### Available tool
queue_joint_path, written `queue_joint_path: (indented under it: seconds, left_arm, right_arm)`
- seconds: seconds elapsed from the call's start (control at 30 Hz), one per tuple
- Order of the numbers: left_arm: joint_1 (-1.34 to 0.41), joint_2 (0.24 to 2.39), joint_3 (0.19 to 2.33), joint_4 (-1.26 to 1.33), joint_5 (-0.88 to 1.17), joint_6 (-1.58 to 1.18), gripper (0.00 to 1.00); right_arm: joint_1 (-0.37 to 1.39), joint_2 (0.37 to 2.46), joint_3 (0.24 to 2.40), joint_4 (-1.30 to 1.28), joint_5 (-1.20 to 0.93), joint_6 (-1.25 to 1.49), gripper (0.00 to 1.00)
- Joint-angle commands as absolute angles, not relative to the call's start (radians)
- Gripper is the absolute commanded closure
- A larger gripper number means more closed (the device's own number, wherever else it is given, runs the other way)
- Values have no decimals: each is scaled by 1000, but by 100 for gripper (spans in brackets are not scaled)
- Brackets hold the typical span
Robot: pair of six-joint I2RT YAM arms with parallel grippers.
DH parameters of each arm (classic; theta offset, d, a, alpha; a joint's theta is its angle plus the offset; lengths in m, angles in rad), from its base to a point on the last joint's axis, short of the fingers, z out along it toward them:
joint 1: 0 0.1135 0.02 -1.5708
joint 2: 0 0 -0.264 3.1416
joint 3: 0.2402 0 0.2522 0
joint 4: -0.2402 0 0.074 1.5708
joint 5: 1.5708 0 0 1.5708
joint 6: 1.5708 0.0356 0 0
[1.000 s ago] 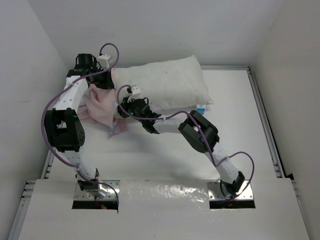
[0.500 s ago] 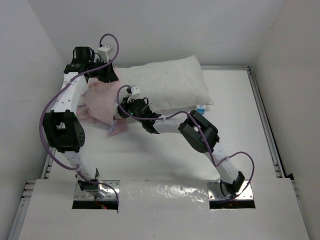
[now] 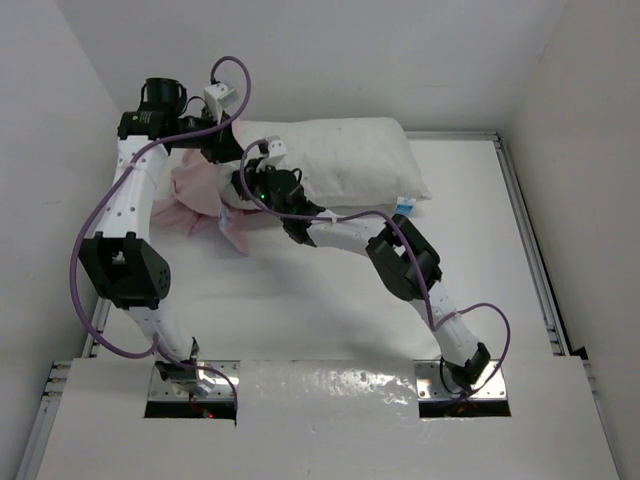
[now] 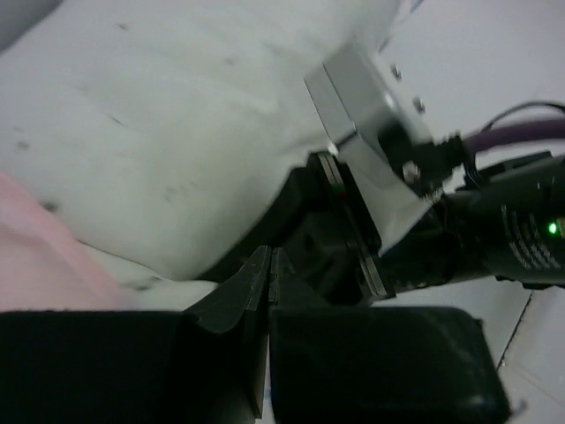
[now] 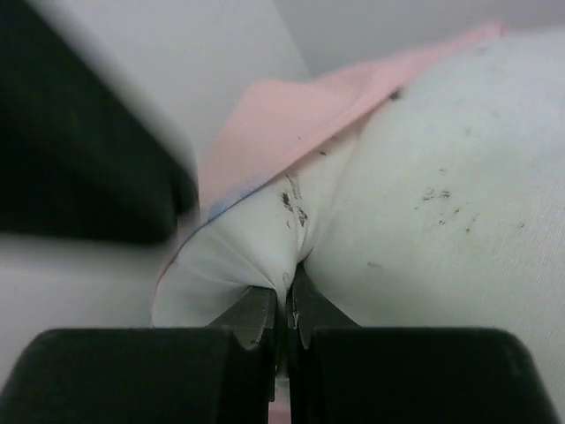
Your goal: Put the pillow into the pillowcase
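top external view: one pillow (image 3: 340,160) lies along the far side of the worktop (image 3: 330,300). one pillowcase (image 3: 195,190) is bunched at its left end, pink fabric lapping the pillow's corner. two grippers counted. the right gripper (image 5: 284,305) is pressed together, pinching a speckled white fold of the pillow. the left gripper (image 4: 267,265) is pressed together beside the pillowcase; whether it pinches fabric cannot be told. the right gripper's black body sits just to the right of its tips. one blue tag (image 3: 402,207) shows at the pillow's near right corner.
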State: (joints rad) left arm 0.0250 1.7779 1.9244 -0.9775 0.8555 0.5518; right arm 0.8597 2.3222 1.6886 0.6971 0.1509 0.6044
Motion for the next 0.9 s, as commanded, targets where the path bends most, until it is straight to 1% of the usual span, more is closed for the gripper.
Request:
queue_joint_path:
  seconds: [0.0, 0.07, 0.1, 0.17, 0.23, 0.27, 0.3, 0.33, 0.37, 0.4, 0.43, 0.5, 0.6, 0.73, 0.87]
  left_arm:
    - [9, 1740, 1922, -1063, 923, 635, 100]
    - [11, 1740, 1924, -1078, 930, 646, 100]
    - [11, 1740, 1924, -1078, 933, 650, 100]
    - [11, 1744, 1930, -1057, 922, 631, 100]
    - [12, 1756, 1937, -1002, 852, 553, 100]
    - [17, 1759, 1936, -982, 815, 525, 96]
    - [21, 1761, 1934, -960, 726, 493, 90]
    - [28, 1761, 1922, -944, 679, 464, 85]
    - [40, 1763, 1914, -912, 619, 407, 77]
    - [44, 1764, 1908, -902, 495, 385, 72]
    - [48, 1764, 1885, -890, 442, 367, 65]
    - [48, 1770, 1840, -879, 338, 365, 58]
    - [43, 1773, 1769, -862, 281, 365, 55]
    - [34, 1775, 1686, -813, 244, 373, 49]
    - [31, 1795, 1638, -782, 221, 376, 50]
  right_arm:
    - [847, 2356, 1828, 821, 204, 569, 100]
    - [845, 2382, 1862, 818, 245, 549, 100]
    - [845, 2396, 1926, 795, 235, 540, 100]
    - [850, 2422, 1973, 731, 198, 523, 100]
    - [862, 2410, 1904, 739, 175, 529, 100]
    - [864, 2396, 1854, 776, 179, 535, 100]
    - [867, 2375, 1770, 796, 190, 543, 100]
    - [870, 2369, 1740, 808, 193, 554, 100]
    - [870, 2364, 1717, 816, 192, 570, 100]
    - [870, 2361, 1689, 815, 186, 575, 100]
    - [871, 2359, 1684, 813, 180, 578, 100]
    - [879, 2365, 1681, 808, 166, 575, 100]
    - [885, 2368, 1681, 810, 158, 581, 100]
    - [888, 2373, 1683, 802, 153, 581, 100]
    - [888, 2375, 1680, 802, 155, 587, 100]
